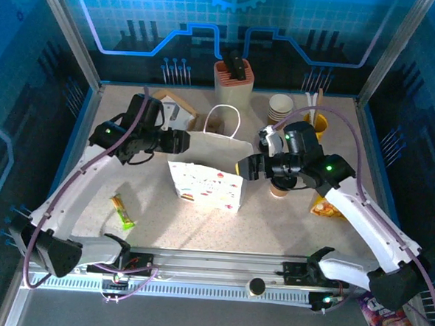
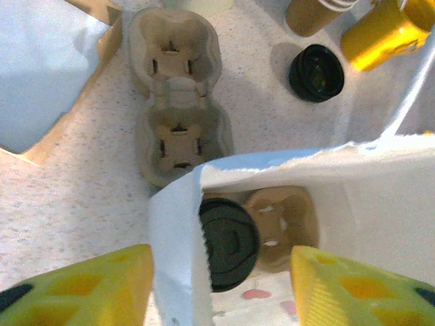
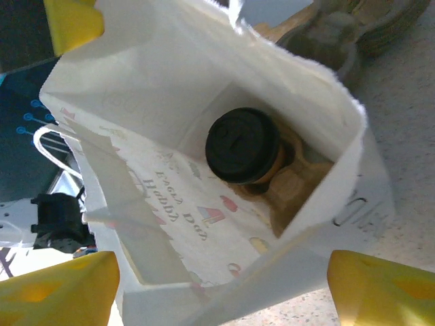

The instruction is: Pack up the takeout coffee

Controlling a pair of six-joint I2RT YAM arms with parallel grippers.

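While the right one stands wide open and the left one is closing, with nothing gripped, the left end effector (image 2: 221,275) and the right end effector (image 3: 221,275) hang at the mouth of the white paper bag (image 3: 136,102). Inside it, one lidded takeout coffee (image 3: 241,146) sits in a cardboard carrier (image 3: 292,187). The bag rests on the bench (image 2: 68,197).

Your workspace: a blue-lit booth
You see a speckled beige table (image 1: 199,225), 2 metal posts (image 1: 67,28) and a glowing circuit-pattern back wall (image 1: 138,18).

I am working in a robot test booth: blue picture walls (image 1: 212,15) and metal posts (image 1: 69,28) are standing around my table (image 1: 199,221).
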